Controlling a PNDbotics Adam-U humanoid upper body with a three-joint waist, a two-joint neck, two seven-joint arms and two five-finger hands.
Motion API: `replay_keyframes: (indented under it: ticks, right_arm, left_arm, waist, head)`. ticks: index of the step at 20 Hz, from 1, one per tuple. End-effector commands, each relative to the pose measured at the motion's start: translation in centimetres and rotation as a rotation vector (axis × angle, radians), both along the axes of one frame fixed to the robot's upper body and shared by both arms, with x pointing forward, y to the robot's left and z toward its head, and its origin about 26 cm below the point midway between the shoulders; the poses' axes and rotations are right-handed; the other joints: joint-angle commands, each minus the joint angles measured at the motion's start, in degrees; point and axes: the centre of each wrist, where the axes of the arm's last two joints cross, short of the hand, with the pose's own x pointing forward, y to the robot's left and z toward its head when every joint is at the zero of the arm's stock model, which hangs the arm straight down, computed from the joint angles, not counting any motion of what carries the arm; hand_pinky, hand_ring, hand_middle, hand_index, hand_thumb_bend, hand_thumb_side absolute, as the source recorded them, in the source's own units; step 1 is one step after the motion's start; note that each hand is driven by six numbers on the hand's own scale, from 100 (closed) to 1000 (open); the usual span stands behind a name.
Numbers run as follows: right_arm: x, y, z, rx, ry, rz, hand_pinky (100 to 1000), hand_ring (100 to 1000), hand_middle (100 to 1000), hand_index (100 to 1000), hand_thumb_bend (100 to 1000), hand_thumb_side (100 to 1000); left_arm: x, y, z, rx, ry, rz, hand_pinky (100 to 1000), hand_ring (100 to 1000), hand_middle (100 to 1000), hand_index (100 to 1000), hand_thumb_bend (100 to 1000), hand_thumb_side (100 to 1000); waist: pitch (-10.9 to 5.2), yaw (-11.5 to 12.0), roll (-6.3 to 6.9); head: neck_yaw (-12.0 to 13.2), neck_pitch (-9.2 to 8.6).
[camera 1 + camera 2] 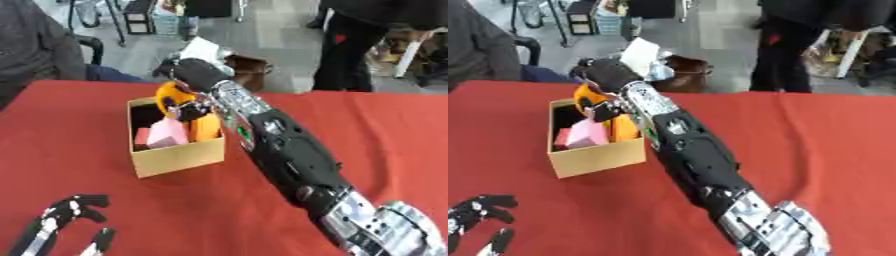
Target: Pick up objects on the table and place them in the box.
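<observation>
Orange object: a rounded orange thing (pixel 173 95) is sitting in the right hand's curled fingers (pixel 188 109), hanging over the middle of the far rim of the cardboard box (pixel 179 156), above the opening and not yet down among the contents.
Right hand: the right hand (pixel 194 75) is reaching from the lower right across the desk, its black and silver forearm (pixel 293 160) lying just beside the box's right wall.
Risk, drop: the orange thing is being held close to the far rim; if the fingers are opening here, it is likely to be striking the edge and rolling out behind the box.
Risk, knock: the forearm is running so near the right wall that any sideways swing is likely to be shoving or tipping the light box.
Box contents: a pink block (pixel 166 134) is leaning at the middle, a second orange piece (pixel 206 128) is standing against the right wall, and a red piece (pixel 141 136) is lying at the left; the box is looking fairly full.
Left hand: the left hand (pixel 61 220) is hovering idle at the lower left corner, fingers relaxed and apart, holding nothing.
Desk: red cloth (pixel 79 115) is covering the desk (pixel 385 130) around the box.
</observation>
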Motion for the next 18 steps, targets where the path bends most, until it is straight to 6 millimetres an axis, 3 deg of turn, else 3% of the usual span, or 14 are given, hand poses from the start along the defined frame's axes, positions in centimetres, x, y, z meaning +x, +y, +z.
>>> replay_keyframes:
  ticks: [1,4,5,8,11,18]
  right_arm:
    - [0.3,-0.5,0.8,0.011,-0.031,-0.040,802,756,874,932,100,458]
    - [0.3,-0.9,1.3,0.034,-0.037,-0.041,797,750,865,928,100,438]
    - [0.2,-1.0,1.8,0.041,-0.047,-0.032,789,742,857,927,100,374]
    - [-0.2,-1.7,4.2,0.060,-0.107,0.015,771,723,843,926,100,253]
    - [-0.8,-2.9,6.3,0.084,-0.169,0.063,737,693,829,926,100,209]
    - [-2.4,-9.5,6.8,0.153,-0.291,0.113,674,637,803,925,100,225]
  left_arm:
    - [0.1,0.0,0.7,0.001,-0.024,-0.007,777,638,692,822,343,632]
    - [0.1,0.0,0.6,0.002,-0.022,-0.004,777,639,693,822,343,632]
    - [0.1,0.1,0.6,0.002,-0.022,-0.001,777,639,693,822,341,632]
    - [0.1,0.5,0.6,-0.001,-0.024,0.026,777,639,692,822,340,631]
    - [0.0,1.1,0.5,-0.010,-0.026,0.072,774,636,688,819,332,625]
    - [-0.2,2.7,0.5,-0.062,-0.027,0.228,770,633,685,812,331,597]
  waist:
    - [-0.72,-0.1,-0.41]
    - [-0.73,-0.5,-0.37]
    - [-0.72,-0.8,-0.35]
    - [-0.59,-2.1,-0.31]
    - [-0.45,-4.0,-0.26]
    - [-0.65,-9.8,-0.11]
  head:
    - [0.0,-0.54]
    - [0.3,-0.54]
    - [0.5,-0.52]
    - [1.8,-0.41]
    - [3.5,-0.23]
    - [7.7,1.13]
